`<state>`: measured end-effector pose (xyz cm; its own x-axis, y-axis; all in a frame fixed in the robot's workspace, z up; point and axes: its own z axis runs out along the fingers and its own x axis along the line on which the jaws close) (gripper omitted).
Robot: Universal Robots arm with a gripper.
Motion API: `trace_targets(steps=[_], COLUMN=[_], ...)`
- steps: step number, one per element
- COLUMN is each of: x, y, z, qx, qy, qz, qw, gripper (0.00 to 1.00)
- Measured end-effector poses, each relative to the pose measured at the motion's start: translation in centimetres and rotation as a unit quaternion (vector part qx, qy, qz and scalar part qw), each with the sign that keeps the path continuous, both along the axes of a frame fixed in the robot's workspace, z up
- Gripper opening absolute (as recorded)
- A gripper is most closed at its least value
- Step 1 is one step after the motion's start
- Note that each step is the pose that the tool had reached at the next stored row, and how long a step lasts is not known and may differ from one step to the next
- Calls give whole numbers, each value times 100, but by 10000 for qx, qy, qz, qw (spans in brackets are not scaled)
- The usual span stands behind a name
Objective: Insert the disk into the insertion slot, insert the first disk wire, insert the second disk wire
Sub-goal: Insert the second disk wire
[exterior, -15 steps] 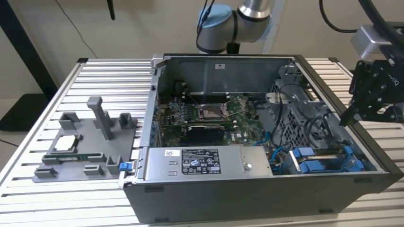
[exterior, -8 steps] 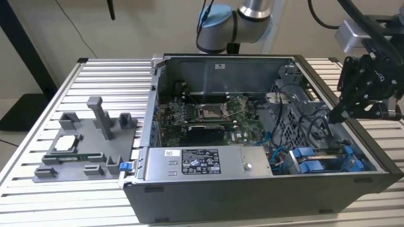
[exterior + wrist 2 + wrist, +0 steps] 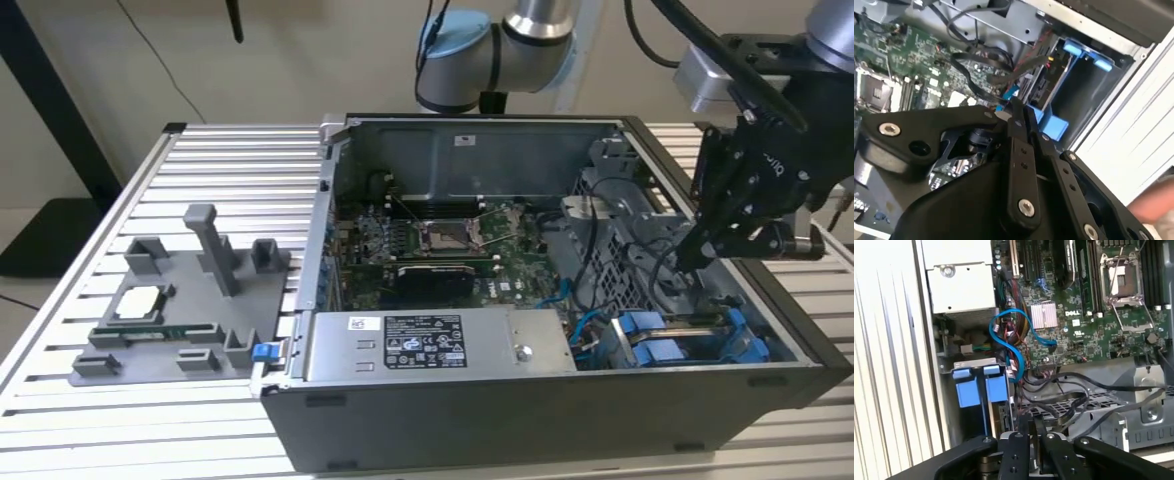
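The PC case [image 3: 561, 400] lies open on the slatted tabletop [image 3: 80, 260], and everything below is placed relative to it. Inside the case, the motherboard [image 3: 441, 240] covers the floor, the silver power-supply box [image 3: 441, 343] sits along the near wall, and the dark perforated drive cage [image 3: 627, 250] fills the end toward the exterior view's right. In the corner between that box and the case's end wall, blue plastic frames [image 3: 667, 345] stand in their bays; in the first wrist view two blue tabs [image 3: 979, 387] sit side by side in a grey bracket. I cannot tell whether the disk itself is seated behind them (its silver face is not visible). A light-blue wire [image 3: 1014, 335] loops from the board toward those bays, with black cables [image 3: 1064, 400] draped over the cage.

The gripper [image 3: 687, 262] hangs inside the case above the cage, next to the blue frames. Its jaws look clenched together, fingertips [image 3: 1019, 112] nearly touching; whether anything thin is pinched there I cannot tell.

Outside the case, a grey fixture tray [image 3: 180, 325] holds a processor [image 3: 140, 300] and a memory stick [image 3: 154, 333].
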<state>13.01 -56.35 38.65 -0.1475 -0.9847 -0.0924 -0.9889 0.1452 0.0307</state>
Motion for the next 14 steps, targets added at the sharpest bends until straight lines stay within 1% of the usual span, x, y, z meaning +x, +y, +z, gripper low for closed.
trace_targets(steps=[1, 2, 5, 8, 12, 14], x=[-3, -8, -15, -16, -15, -15], y=[0, 0, -5, -12, -36, -55], z=[-1, -8, -35, -57, -80, -87], qx=[-48, -61, -62, -62, -62, -61], qy=[1, 2, 0, -5, -15, -22], qz=[9, 23, 103, 272, 445, 494], qw=[10000, 10000, 9999, 9996, 9990, 9988], gripper=[0, 0, 0, 0, 0, 0])
